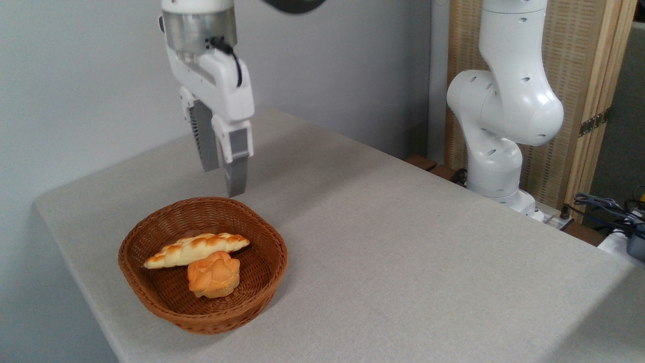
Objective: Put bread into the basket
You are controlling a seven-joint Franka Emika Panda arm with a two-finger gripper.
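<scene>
The long braided golden-brown bread (195, 249) lies inside the reddish-brown wicker basket (151, 302), stretched from its left wall toward the middle. A small round knobbly orange bun (214, 275) rests just in front of the loaf, touching it. My gripper (222, 182) hangs above the basket's far rim, pointing down. Its two grey fingers stand apart with nothing between them, well clear of the bread.
The basket sits near the front left corner of the grey table (403, 242), close to the left edge. The arm's white base (499, 126) stands at the back right, with cables (609, 209) beside it. A wooden screen (579, 75) rises behind.
</scene>
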